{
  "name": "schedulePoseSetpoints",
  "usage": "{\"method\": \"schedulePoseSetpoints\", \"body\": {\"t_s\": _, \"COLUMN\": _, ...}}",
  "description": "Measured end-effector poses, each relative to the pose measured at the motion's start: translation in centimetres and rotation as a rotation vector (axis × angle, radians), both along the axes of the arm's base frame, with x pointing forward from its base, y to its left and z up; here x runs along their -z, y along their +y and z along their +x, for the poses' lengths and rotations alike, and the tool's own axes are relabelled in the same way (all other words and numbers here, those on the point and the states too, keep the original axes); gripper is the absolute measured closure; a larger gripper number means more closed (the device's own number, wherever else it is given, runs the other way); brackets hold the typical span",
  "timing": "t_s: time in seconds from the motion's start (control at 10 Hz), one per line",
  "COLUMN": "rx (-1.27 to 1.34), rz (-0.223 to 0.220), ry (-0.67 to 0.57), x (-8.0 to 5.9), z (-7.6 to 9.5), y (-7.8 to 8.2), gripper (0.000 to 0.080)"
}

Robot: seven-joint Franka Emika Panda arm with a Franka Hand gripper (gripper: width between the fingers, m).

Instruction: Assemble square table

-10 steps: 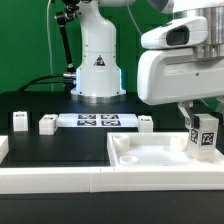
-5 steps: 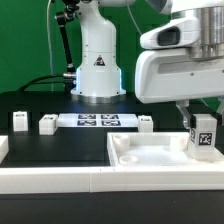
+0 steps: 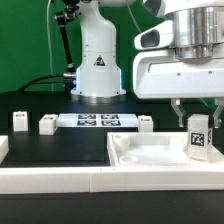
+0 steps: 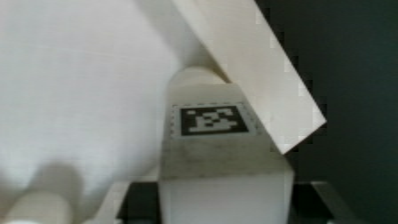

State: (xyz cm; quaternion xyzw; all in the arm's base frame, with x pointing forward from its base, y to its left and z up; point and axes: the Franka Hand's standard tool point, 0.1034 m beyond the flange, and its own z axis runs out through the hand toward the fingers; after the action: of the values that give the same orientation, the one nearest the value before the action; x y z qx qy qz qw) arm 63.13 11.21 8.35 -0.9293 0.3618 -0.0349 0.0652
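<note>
The white square table top (image 3: 165, 155) lies recessed face up at the exterior view's right, near the front rail. My gripper (image 3: 199, 120) is shut on a white tagged leg peg (image 3: 199, 138) and holds it upright over the top's right part, its lower end at the recessed face. In the wrist view the leg peg (image 4: 217, 150) fills the middle, tag facing the camera, with the top's raised rim (image 4: 240, 60) beyond it. Three more leg pegs stand on the black board: two at the left (image 3: 19, 121) (image 3: 46, 125) and one (image 3: 146, 123) right of the marker board.
The marker board (image 3: 97, 121) lies flat at the board's back middle, in front of the robot base (image 3: 97, 60). A long white rail (image 3: 55, 180) borders the front, with a white bracket (image 3: 3, 150) at the left edge.
The gripper with the leg peg has moved slightly toward the exterior view's left, keeping the peg at the same height over the table top.
</note>
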Motion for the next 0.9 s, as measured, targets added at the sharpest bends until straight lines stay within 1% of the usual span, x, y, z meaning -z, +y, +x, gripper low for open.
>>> {"method": "schedulePoseSetpoints", "body": {"t_s": 0.2, "rx": 0.202, "rz": 0.013, "ry": 0.021, "x": 0.02, "z": -0.08, "y": -0.02, "gripper": 0.0506}}
{"method": "schedulePoseSetpoints", "body": {"t_s": 0.4, "rx": 0.399, "rz": 0.041, "ry": 0.052, "x": 0.06, "z": -0.32, "y": 0.05, "gripper": 0.0506}}
{"method": "schedulePoseSetpoints", "body": {"t_s": 0.7, "rx": 0.519, "rz": 0.074, "ry": 0.072, "x": 0.11, "z": -0.41, "y": 0.1, "gripper": 0.0506}}
{"method": "schedulePoseSetpoints", "body": {"t_s": 0.9, "rx": 0.49, "rz": 0.072, "ry": 0.068, "x": 0.16, "z": -0.41, "y": 0.14, "gripper": 0.0506}}
